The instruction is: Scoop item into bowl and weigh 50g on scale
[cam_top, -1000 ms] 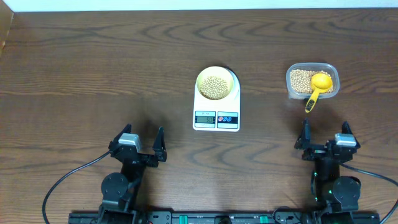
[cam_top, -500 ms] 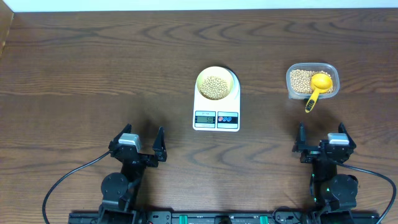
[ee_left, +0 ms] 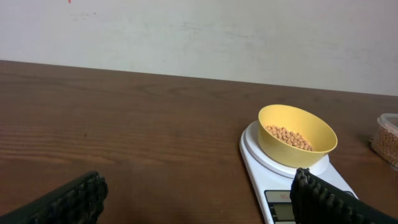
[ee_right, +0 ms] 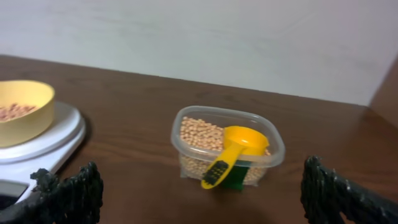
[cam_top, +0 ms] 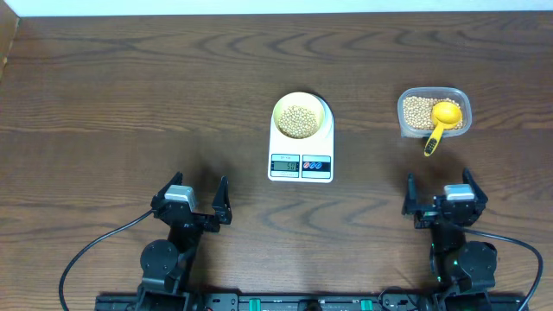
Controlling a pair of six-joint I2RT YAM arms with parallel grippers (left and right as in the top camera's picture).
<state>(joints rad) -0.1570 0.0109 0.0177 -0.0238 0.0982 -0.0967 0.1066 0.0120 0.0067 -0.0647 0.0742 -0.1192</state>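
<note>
Beans [cam_top: 299, 120] roll and spill, so take the light, stiff scoop [cam_top: 441, 119] by its handle; your left hand [cam_top: 195, 200] and right hand [cam_top: 439, 195] both stand apart, empty.

Dark wood-grain table [cam_top: 130, 86] carried two things directly: white scale [cam_top: 301, 147] approx. at centre, display edge toward 6 o'clock, and clear plastic tub [cam_top: 401, 121] at approx. 2 o'clock from the scale, well apart from it. Both sat flat on the top, w/ bare wood between them.
</note>
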